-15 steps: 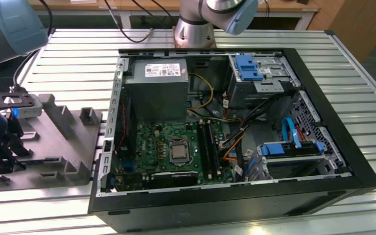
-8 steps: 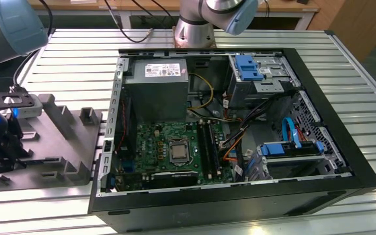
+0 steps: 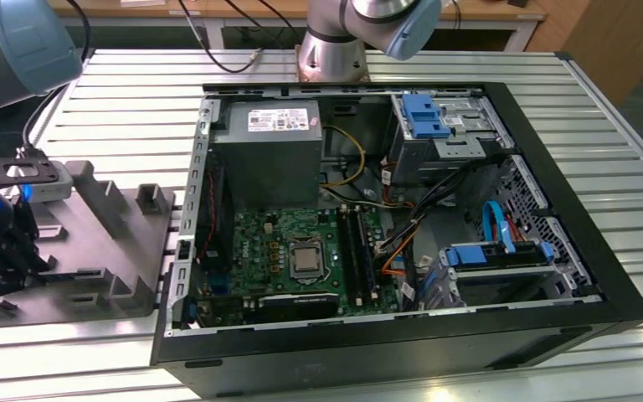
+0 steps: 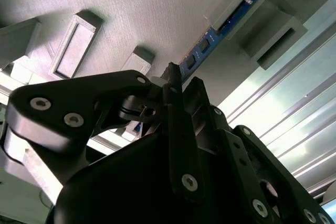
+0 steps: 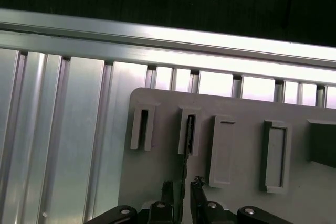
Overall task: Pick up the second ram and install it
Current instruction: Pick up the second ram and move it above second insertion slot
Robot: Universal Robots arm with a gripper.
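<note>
- At the exterior view's left, the end effector [image 3: 3, 255] is hanging low over a grey slotted holder [image 3: 110, 243], which is lying on the ribbed metal desk [image 3: 120, 109].
- In both wrist views the second ram [image 4: 203, 44] [image 5: 190, 129] is standing on edge in 1 of the holder's narrow slots. Its blue face and small black chips are showing in the second wrist view.
- The end effector is at the near end of that stick, with its 2 black fingers [image 4: 178, 129] part open on either side. The stick is sitting in its slot, not lifted out.
- Toward the exterior view's right, an open black computer case [image 3: 411, 347] is lying on its side on the desk, just beside the holder.
- Inside the case, a grey power supply box [image 3: 265, 142] is sitting beside the green motherboard [image 3: 271, 243]. Long black memory slots [image 3: 355, 247] are running along the board's right part.
- At the case's right, 2 blue drive brackets [image 3: 422, 113] [image 3: 498, 255] are showing among loose cables.
</note>
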